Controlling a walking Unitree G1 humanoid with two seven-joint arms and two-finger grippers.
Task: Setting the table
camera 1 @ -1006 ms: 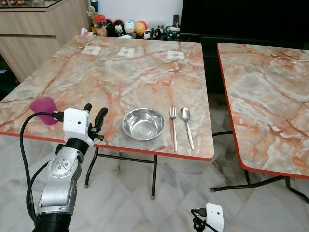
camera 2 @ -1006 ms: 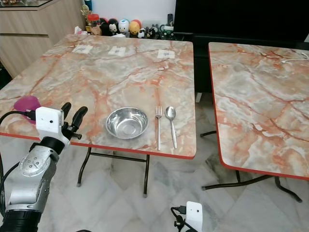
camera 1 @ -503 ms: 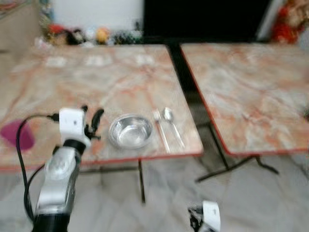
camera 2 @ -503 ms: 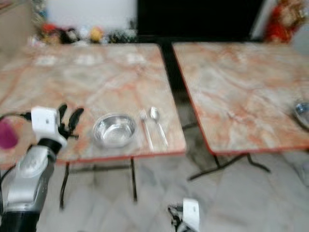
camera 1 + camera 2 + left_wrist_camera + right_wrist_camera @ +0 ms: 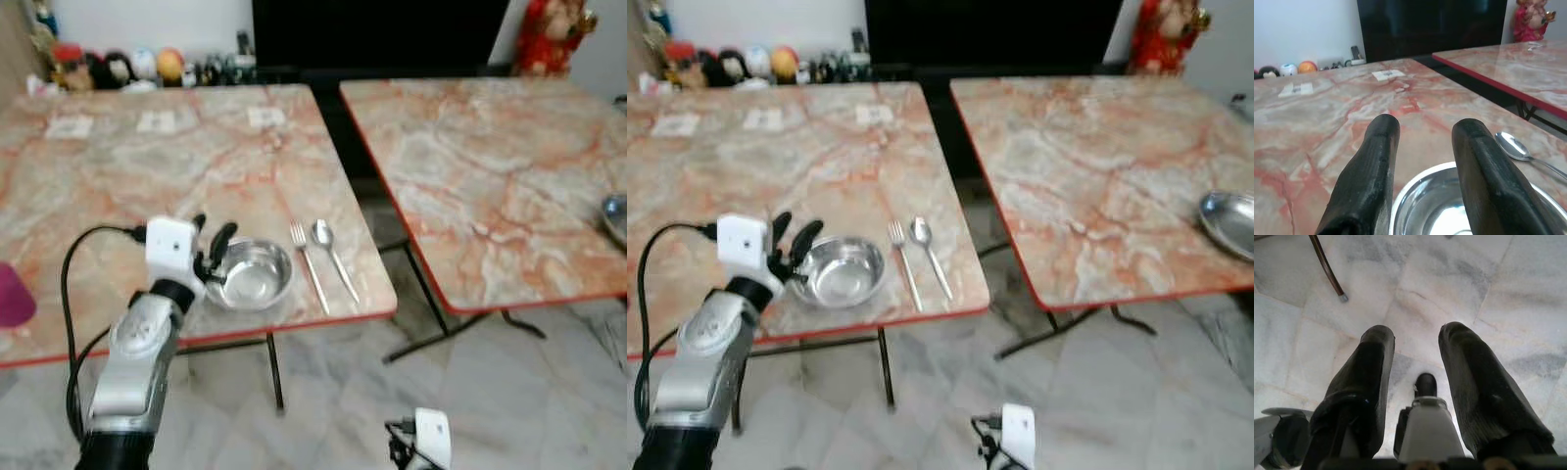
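A steel bowl (image 5: 252,278) sits near the front edge of the left marble table (image 5: 147,166). A fork (image 5: 309,264) and a spoon (image 5: 332,258) lie side by side just right of it. My left gripper (image 5: 213,232) hovers at the bowl's left rim, open and holding nothing. In the left wrist view its fingers (image 5: 1371,166) stand over the bowl (image 5: 1449,205), with the spoon (image 5: 1515,147) beyond. A purple cup (image 5: 12,294) stands at the table's left edge. My right gripper (image 5: 1418,333) hangs open above the floor.
A second marble table (image 5: 490,166) stands to the right across a narrow gap, with a steel dish (image 5: 1227,220) at its right edge. Small toys (image 5: 118,67) and paper cards (image 5: 162,120) line the far side. A black cabinet (image 5: 372,34) is behind.
The camera has swung right, so the second table's steel dish came into view. My left gripper has come closer to the bowl's rim and is still open.
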